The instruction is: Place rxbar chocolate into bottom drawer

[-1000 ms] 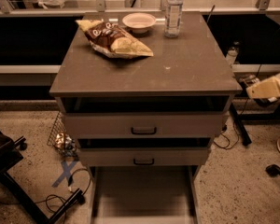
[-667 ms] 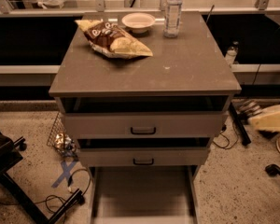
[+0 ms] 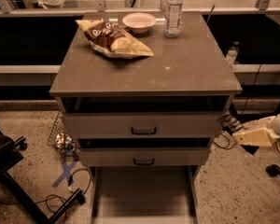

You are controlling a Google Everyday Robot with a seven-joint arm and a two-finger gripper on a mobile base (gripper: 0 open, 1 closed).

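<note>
At 3 o'clock from the cabinet, low beside its right flank, the gripper (image 3: 233, 126) has its fingers pinched on a small dark item with pale markings, taken to be the rxbar chocolate (image 3: 227, 122). The grip is partly obscured, so the exact contact cannot be made out. The bar sits level with the top drawer (image 3: 186, 125), just off the cabinet's right edge, outside every drawer. Behind the gripper, at 3 o'clock, a pale wedge-shaped arm section (image 3: 256, 136) runs out to the right border of the view.

The bottom drawer (image 3: 142, 195) is at 6 o'clock from the cabinet, pulled well out toward the camera, its pale flat floor exposed. No item is seen on it. It lies at 7 o'clock from the bar, well apart from it. Above it, the middle drawer (image 3: 177, 158) and the top drawer each carry a black handle, and each shows a dark gap along its upper edge.

On the cabinet top (image 3: 186, 69), a brown-and-yellow chip bag (image 3: 114, 38) lies at 11 o'clock. A pale bowl (image 3: 139, 21) stands at 12 o'clock, just beside the bag. A clear water bottle (image 3: 173, 9) stands upright at 1 o'clock, near the bowl.

On the speckled floor at 8 o'clock from the cabinet is a blue tape cross (image 3: 65, 172), with a black chair base (image 3: 23, 190) further left.
</note>
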